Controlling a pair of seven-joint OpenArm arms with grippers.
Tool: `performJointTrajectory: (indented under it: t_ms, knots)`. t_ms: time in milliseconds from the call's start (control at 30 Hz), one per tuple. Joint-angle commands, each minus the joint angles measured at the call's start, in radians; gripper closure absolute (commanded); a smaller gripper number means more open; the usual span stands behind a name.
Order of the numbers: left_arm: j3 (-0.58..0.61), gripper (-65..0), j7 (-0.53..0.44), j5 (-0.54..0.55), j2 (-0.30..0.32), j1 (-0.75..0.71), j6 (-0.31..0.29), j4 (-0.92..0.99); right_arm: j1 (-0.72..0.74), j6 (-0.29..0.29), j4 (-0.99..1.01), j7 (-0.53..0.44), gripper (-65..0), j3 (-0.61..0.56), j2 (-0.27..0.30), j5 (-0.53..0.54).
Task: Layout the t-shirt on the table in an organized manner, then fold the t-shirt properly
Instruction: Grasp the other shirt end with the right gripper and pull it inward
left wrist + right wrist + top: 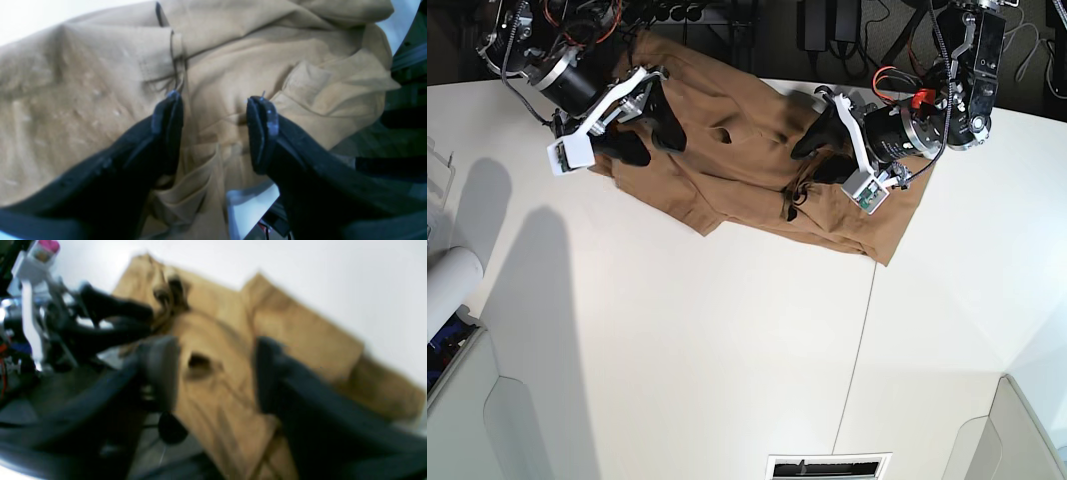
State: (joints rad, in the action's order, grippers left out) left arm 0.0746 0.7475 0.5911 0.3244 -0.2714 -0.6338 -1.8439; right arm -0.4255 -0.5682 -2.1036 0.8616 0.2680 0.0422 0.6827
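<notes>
Tan-brown, the t-shirt (757, 175) lies rumpled at the table's (727, 350) upper edge, partly hidden by the left gripper (812, 150) and right gripper (649, 138), both spread above cloth, no readable label.

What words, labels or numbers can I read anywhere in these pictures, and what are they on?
No text can be read in any view.
The t-shirt is plain tan-brown, with no print showing.
The table is bare white, with no marking.
A small pink and white object at the top left of the right wrist view may carry a label, but it is too blurred to read.
</notes>
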Motion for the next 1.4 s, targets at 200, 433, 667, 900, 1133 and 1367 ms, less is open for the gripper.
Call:
performJointTrajectory:
  t_ms: [200, 433, 667, 900, 1133, 1367]
  knots:
    - [-0.003, -33.1, -0.018, 0.017, 0.006, 0.008, -0.006, -0.014, -0.037, -0.005, 0.026, -0.024, 0.0, 0.000, 0.014, -0.074]
    - [-0.003, -33.1, -0.018, 0.017, 0.006, 0.008, -0.006, -0.014, -0.034, -0.012, 0.177, -0.024, 0.0, 0.000, 0.014, -0.081]
    - [-0.003, -33.1, -0.018, 0.016, 0.006, 0.008, -0.006, -0.014, 0.006, -0.011, 0.315, -0.036, 0.0, 0.000, 0.043, -0.093]
    - [-0.003, -33.1, -0.018, 0.017, 0.008, 0.009, -0.006, -0.014, 0.138, -0.003, 0.437, -0.046, 0.0, 0.000, 0.076, -0.126]
    - [-0.003, -33.1, -0.010, 0.016, 0.008, 0.050, -0.006, -0.014, 0.255, -0.003, 0.498, -0.047, 0.0, 0.000, 0.079, -0.171]
    - [-0.003, -33.1, -0.006, 0.018, 0.008, 0.077, -0.006, -0.013, 0.284, -0.004, 0.454, -0.053, 0.0, 0.000, 0.079, -0.082]
